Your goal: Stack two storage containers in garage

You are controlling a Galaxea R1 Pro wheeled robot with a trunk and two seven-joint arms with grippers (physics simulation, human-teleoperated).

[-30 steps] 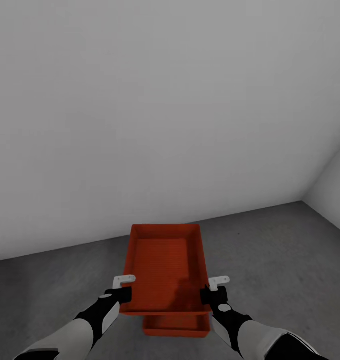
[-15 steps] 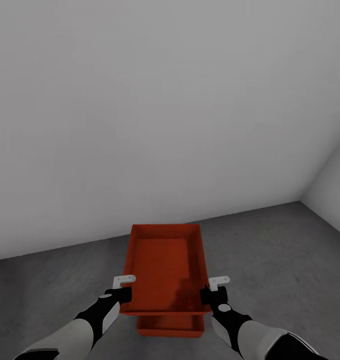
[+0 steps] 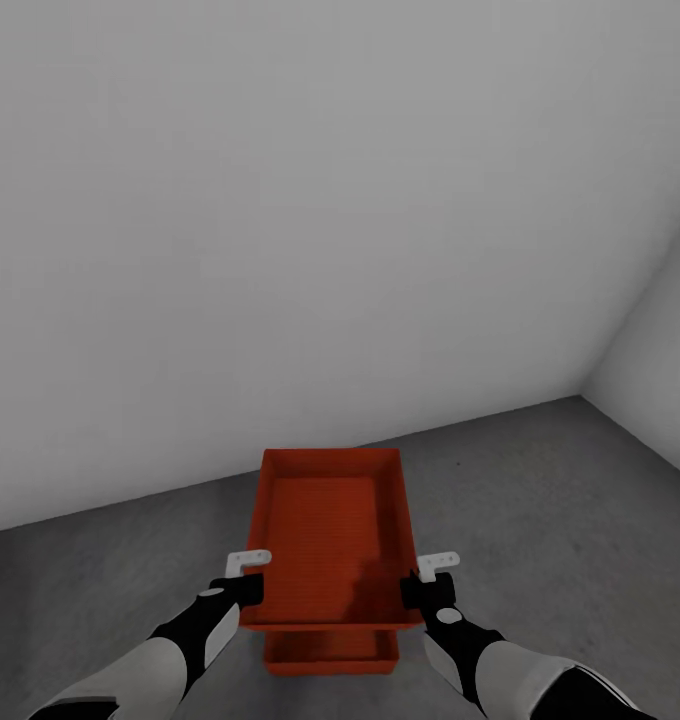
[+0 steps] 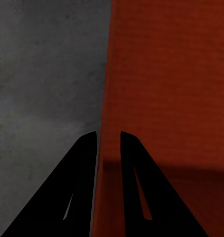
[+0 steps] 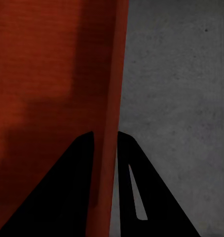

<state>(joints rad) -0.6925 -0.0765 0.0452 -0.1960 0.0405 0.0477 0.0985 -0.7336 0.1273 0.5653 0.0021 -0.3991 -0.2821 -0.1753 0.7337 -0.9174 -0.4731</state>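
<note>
1. An orange-red bin [image 3: 330,535] hangs in the air between the two arms, its open top facing up and its long sides running away from the robot.
2. The left gripper [image 3: 248,588] is clamped on the bin's left wall, near the corner closest to the robot. In the left wrist view the two dark fingers [image 4: 80,187] sit one on each side of the thin red wall [image 4: 103,98], with grey concrete to the outside and the bin's ribbed bottom to the inside.
3. The right gripper [image 3: 420,590] is clamped on the bin's right wall, also near the close corner. The right wrist view shows its fingers [image 5: 136,192] straddling the red wall [image 5: 114,98] in the same way.
4. A second orange-red bin [image 3: 330,655] rests on the concrete floor [image 3: 540,520] directly under the held one. Just its near end shows, sticking out below the held bin's near edge, between the two forearms.
5. The pictures do not show whether the two bins touch.
6. The floor is dark grey and rough. A plain pale grey wall [image 3: 280,250] rises behind the bins, and a second wall [image 3: 660,340] meets it at a corner on the right.
7. The held bin is near the back wall, well apart from the corner.
</note>
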